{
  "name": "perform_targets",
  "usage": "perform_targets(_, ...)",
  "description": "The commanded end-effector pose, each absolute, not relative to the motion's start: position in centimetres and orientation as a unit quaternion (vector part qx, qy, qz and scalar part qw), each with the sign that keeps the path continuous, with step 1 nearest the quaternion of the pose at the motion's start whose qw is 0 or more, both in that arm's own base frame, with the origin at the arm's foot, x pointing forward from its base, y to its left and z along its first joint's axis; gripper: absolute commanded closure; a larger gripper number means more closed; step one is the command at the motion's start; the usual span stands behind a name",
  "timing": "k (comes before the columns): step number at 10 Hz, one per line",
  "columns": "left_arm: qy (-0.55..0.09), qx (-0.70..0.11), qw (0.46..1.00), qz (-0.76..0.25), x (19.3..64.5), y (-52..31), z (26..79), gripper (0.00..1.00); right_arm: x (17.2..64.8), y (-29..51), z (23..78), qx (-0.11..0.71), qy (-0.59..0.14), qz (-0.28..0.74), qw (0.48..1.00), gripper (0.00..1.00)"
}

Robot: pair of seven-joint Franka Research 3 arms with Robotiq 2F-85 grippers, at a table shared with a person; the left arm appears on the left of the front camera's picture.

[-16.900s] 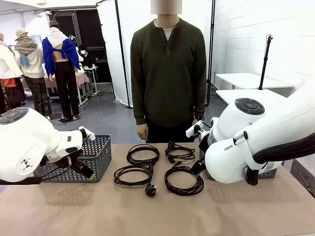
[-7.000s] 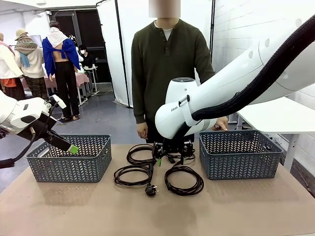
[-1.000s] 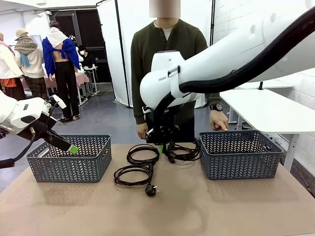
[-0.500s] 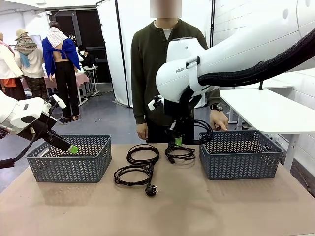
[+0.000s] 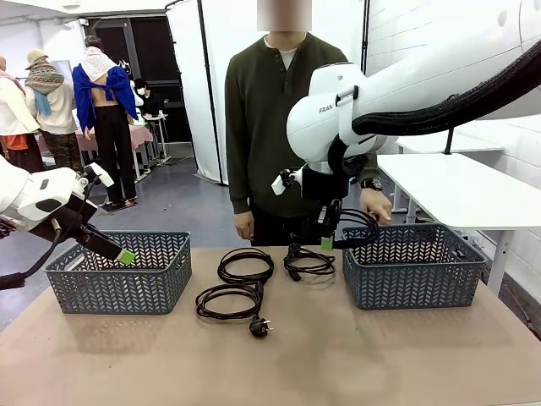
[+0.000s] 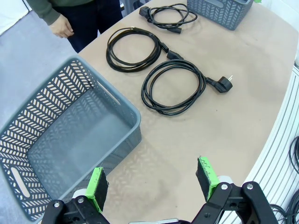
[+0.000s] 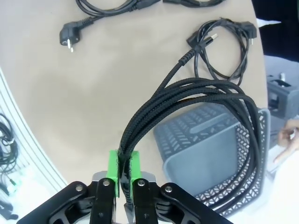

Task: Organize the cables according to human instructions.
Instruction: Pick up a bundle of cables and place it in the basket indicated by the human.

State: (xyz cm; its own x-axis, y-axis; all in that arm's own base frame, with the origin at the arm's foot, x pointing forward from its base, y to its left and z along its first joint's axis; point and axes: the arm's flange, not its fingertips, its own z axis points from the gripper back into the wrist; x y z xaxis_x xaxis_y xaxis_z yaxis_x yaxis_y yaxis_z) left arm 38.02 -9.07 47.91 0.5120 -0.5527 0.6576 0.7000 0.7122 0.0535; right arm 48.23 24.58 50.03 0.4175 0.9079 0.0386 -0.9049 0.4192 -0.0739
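The brown bench (image 5: 380, 364) held two grey baskets (image 5: 118, 275), white screens (image 5: 211, 101) behind. The right tool (image 7: 122, 161) clenched a cable (image 7: 140, 122); the left tool (image 6: 152, 176) gaped

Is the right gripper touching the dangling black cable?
Touching. The right wrist view shows the right gripper shut on the cable, green pads pinching its strands.

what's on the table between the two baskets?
Front view: between left basket and right basket lie three black coils: far coil, plugged coil in front of it, small coil nearest the right basket.
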Motion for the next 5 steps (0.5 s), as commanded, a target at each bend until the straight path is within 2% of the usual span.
perform_targets(1,-0.334,-0.116,0.865,-0.357,38.1,-9.0,47.8,0.00,48.2,25.0,50.0,-0.021,-0.046,0.538,0.842,1.00)
perform_targets(5,-0.334,-0.116,0.865,-0.357,38.1,-9.0,47.8,0.00,49.0,23.8,50.3,-0.031,-0.041,0.550,0.834,1.00)
